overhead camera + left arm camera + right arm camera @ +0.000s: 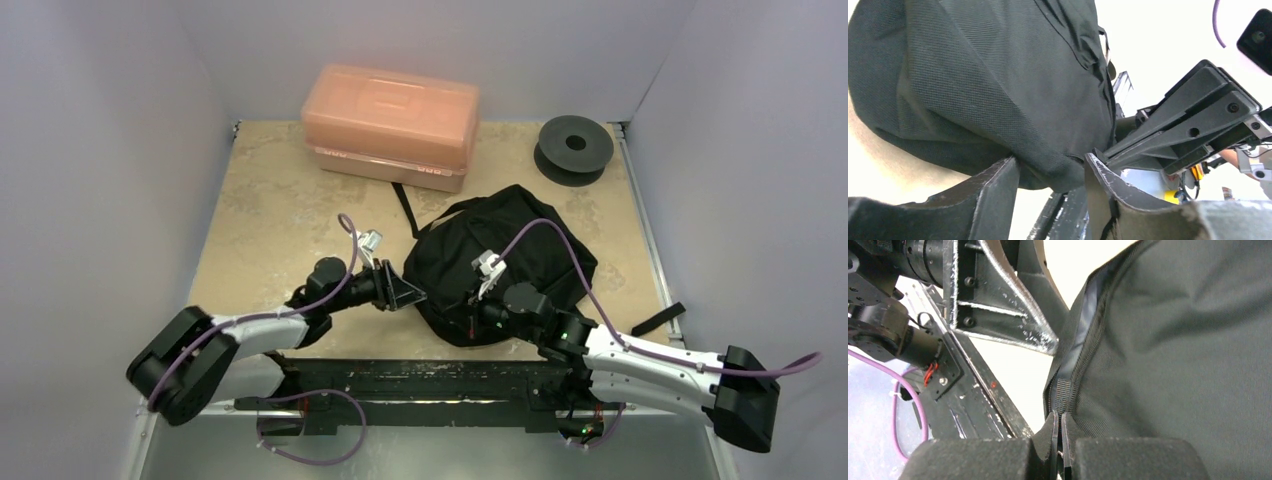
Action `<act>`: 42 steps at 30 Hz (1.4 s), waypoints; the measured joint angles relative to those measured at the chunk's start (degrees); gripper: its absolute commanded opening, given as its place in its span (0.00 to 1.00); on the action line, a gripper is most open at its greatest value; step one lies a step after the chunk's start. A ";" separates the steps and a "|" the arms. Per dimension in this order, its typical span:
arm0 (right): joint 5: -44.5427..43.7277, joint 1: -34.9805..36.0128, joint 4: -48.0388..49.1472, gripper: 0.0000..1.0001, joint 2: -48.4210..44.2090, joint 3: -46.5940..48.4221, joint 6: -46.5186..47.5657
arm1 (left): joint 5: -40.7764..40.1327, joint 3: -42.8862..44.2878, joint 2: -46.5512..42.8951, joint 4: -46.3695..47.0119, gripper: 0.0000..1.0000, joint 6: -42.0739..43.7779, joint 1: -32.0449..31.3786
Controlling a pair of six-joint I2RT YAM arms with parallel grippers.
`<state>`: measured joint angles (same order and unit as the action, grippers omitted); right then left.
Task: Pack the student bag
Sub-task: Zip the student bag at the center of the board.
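Note:
The student bag (520, 250), a soft black backpack, lies in the middle of the table. My left gripper (412, 294) is at its left near edge. In the left wrist view the left gripper (1050, 162) is partly open, with a bulge of bag fabric (998, 75) between its fingertips. My right gripper (472, 300) is at the bag's near edge. In the right wrist view the right gripper (1058, 415) is shut on the ribbed pull tab (1063, 390) of the zip (1083, 325), which runs up the bag's edge (1188, 340). The bag's inside is hidden.
A rigid orange-pink plastic box (390, 125) stands at the back. A black round spool (574, 148) is at the back right. Bag straps (404, 208) trail toward the box and to the right edge (657, 319). A black rail (420, 380) runs along the near edge.

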<state>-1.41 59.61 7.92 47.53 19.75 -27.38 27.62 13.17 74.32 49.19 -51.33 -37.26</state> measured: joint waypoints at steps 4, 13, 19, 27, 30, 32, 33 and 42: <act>-0.13 0.00 3.67 0.00 0.07 -0.02 1.84 | 0.15 6.05 -11.02 -22.34 0.56 2.43 0.00; -0.22 0.02 5.95 0.00 2.97 0.00 5.22 | 3.63 32.65 -14.38 -60.63 0.53 9.46 0.00; -0.17 0.00 6.23 0.00 2.10 -0.02 5.79 | 7.93 35.39 -3.45 -66.51 0.53 11.56 0.00; -0.04 0.00 6.27 0.00 1.99 0.00 6.08 | 12.72 35.39 6.86 -63.49 0.32 10.36 -0.57; 0.39 0.02 6.32 0.00 2.34 0.00 6.25 | 14.05 35.32 7.63 -59.49 0.31 8.92 -1.01; 0.70 0.02 6.27 0.00 2.38 0.00 6.45 | 14.56 35.30 8.04 -57.27 0.31 7.85 -1.40; 0.79 0.00 6.29 0.00 2.38 0.00 6.47 | 14.82 35.30 8.28 -56.24 0.31 7.45 -1.66; 0.79 0.02 5.60 0.00 1.79 0.00 6.45 | 16.02 34.42 9.25 -52.59 0.34 5.42 -3.43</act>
<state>-0.62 59.64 13.52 49.32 19.75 -20.93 43.64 47.59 83.57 -3.40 -45.91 -40.69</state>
